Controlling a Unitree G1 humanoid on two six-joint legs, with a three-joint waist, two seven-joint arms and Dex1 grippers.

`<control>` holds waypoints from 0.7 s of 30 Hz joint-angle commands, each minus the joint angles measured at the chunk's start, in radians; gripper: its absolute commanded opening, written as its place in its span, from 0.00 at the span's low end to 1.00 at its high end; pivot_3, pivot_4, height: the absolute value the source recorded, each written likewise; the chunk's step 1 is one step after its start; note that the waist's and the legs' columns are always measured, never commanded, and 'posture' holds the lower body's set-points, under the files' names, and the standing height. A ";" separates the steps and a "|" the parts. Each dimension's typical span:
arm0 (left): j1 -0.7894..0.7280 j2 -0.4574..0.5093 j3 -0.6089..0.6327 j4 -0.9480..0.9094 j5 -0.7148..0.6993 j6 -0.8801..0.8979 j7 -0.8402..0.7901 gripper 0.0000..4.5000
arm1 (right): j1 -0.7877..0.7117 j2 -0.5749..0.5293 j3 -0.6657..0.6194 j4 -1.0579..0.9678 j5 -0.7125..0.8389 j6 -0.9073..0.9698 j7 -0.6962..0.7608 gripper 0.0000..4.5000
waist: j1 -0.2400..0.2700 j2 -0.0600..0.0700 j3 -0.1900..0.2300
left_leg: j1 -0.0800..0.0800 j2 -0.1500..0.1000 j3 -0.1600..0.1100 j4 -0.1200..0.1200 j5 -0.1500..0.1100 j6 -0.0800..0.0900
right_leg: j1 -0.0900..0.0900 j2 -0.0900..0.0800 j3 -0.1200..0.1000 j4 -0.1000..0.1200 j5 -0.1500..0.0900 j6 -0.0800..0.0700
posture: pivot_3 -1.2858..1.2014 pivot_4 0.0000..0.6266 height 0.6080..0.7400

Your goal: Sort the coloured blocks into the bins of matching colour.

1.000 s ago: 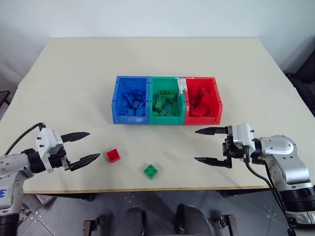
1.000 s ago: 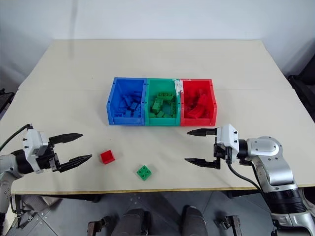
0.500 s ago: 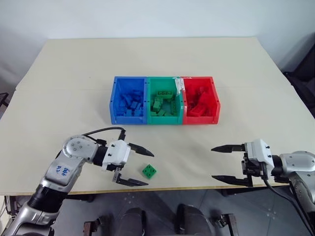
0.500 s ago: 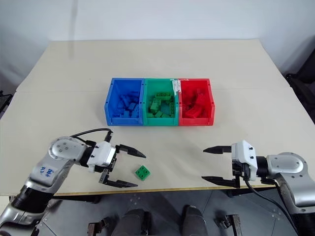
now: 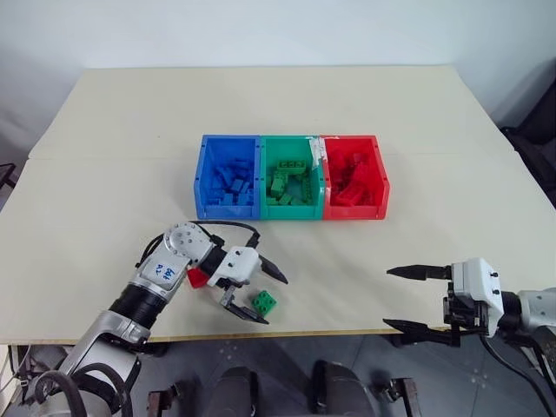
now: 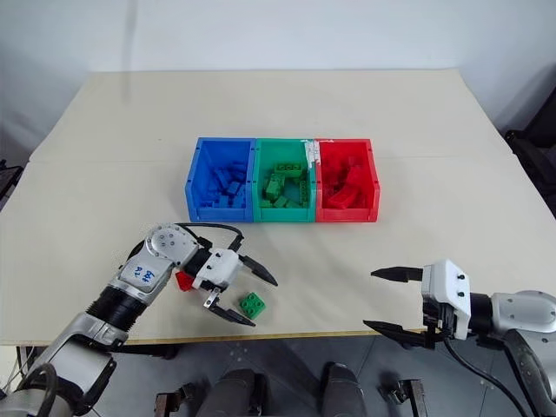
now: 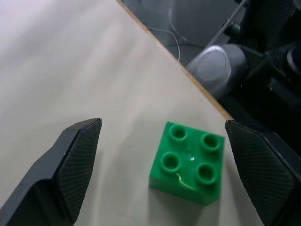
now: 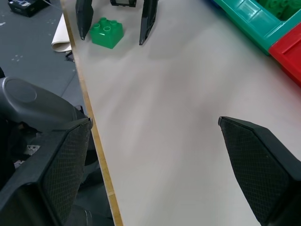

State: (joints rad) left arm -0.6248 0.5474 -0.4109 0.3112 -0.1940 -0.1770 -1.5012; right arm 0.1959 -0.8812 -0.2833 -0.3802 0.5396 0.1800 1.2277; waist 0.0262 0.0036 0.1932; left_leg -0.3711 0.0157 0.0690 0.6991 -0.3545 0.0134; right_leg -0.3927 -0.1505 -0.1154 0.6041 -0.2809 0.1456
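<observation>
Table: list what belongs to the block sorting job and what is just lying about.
Belongs to the job:
green block
red block
blue bin
green bin
red bin
left gripper, open around the green block
right gripper, open

Lying about:
white label on the bins

This looks like a robot test room or lab. A plain beige table point(image 5: 113, 174) fills the middle of the frame before a bare white wall point(image 5: 261, 30) along the top, with dark equipment point(image 5: 539, 139) at the right edge.
</observation>
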 commanded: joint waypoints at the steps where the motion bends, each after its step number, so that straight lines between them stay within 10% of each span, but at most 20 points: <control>1: -0.010 0.011 -0.006 0.029 0.019 -0.057 -0.067 0.74 | 0.005 0.010 -0.024 -0.034 0.023 -0.001 -0.012 1.00 | 0.000 0.000 0.000 | 0.000 0.000 0.000 0.000 0.000 0.000 | 0.000 0.000 0.000 0.000 0.000 0.000 | 0.52 0.24 1.00; 7: -0.002 0.033 0.018 -0.001 -0.017 -0.046 -0.068 0.35 | -0.018 0.032 0.007 -0.026 0.013 -0.016 -0.030 1.00 | 0.002 0.000 0.000 | 0.000 0.000 -0.001 0.001 0.000 0.000 | 0.000 0.000 0.000 0.000 0.000 0.000 | 0.52 0.24 1.00; 21: -0.295 -0.164 0.300 0.135 -0.073 0.220 0.440 0.34 | -0.123 0.298 -0.057 0.016 -0.017 -0.086 -0.349 1.00 | 0.010 0.000 0.000 | -0.001 -0.001 -0.002 0.002 0.000 0.000 | 0.001 -0.001 -0.001 0.001 0.000 0.001 | 0.52 0.24 1.00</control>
State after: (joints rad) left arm -0.8639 0.4169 -0.1294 0.3773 -0.3183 0.0678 -1.1757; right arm 0.0798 -0.5935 -0.3178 -0.3505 0.5319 0.1237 0.9189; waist 0.0361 0.0032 0.1932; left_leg -0.3721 0.0146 0.0673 0.7007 -0.3542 0.0139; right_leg -0.3921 -0.1509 -0.1159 0.6051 -0.2806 0.1462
